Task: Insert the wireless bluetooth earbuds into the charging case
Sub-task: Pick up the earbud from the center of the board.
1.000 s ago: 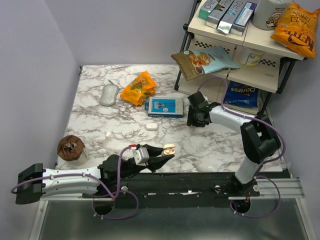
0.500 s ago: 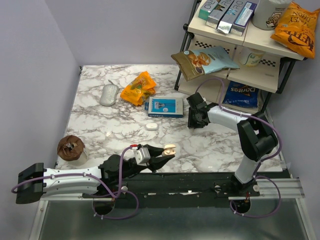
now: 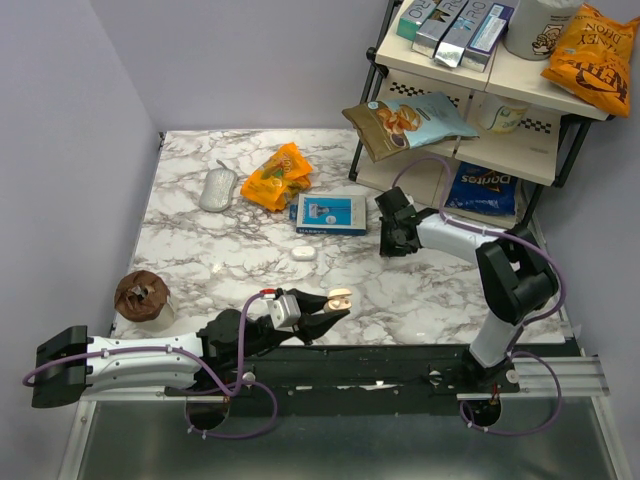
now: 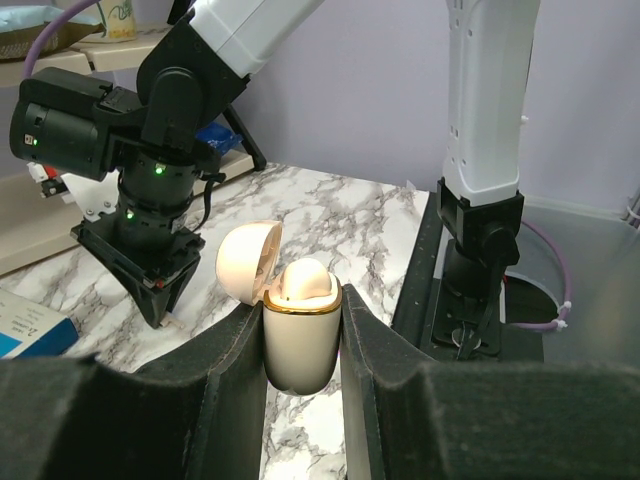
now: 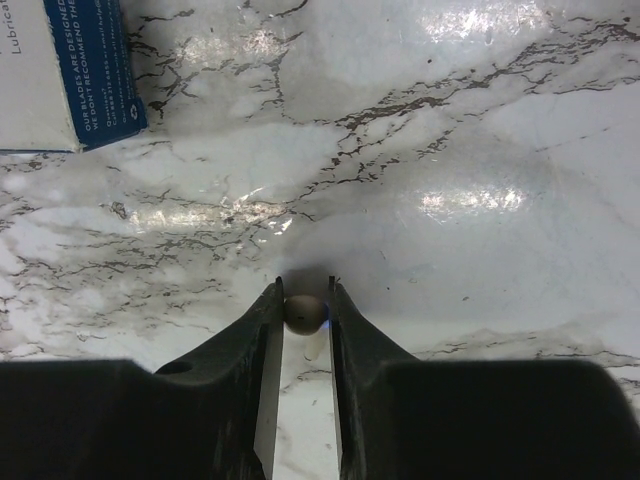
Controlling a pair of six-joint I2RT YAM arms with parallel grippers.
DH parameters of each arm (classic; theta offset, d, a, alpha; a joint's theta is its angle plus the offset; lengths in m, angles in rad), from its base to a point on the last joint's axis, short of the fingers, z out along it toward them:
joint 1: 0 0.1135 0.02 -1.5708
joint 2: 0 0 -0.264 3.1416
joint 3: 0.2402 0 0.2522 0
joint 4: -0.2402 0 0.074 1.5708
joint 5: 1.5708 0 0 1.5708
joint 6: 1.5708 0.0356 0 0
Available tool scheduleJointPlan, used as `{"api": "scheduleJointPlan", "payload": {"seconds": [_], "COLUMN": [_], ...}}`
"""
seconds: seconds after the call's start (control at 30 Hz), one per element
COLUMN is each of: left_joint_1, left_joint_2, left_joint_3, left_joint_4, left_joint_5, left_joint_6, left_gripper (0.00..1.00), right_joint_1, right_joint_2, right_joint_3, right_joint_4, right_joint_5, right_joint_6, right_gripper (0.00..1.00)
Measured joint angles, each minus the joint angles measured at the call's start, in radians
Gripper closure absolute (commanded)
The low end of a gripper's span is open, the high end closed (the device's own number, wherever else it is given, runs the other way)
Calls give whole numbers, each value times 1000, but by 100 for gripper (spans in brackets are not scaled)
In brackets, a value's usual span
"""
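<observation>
Left gripper (image 4: 302,306) clamps charging case (image 4: 298,352): long axis level, mouth up, lid hinged open leftward. Right gripper (image 5: 305,298) pinches 1 round earbud (image 5: 304,314) on marble table (image 5: 450,150).

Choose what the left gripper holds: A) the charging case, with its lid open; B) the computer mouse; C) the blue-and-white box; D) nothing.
A: the left wrist view shows the left gripper shut on the charging case, its lid tipped back.
</observation>
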Motion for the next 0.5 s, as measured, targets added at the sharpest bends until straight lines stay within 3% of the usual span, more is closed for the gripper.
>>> {"api": "scheduleJointPlan", "payload": {"seconds": [0.13,0.23,0.5], "left_joint_1": [0,0,0], "left_joint_2": [-1,-1,1], "left_joint_3": [0,0,0], "left_joint_4": [0,0,5], "left_joint_5": [0,0,0], "left_joint_6": [-3,-5,-6], "left_gripper": [100,100,100], "right_joint_1": [0,0,0], "right_joint_2": [-8,-13,-20], "right_joint_3": [-12,-19,-23], "right_joint_4": [12,18,16], "right_joint_5": [1,1,4], "right_joint_6": [0,0,0], "right_gripper": [84,99,100]}}
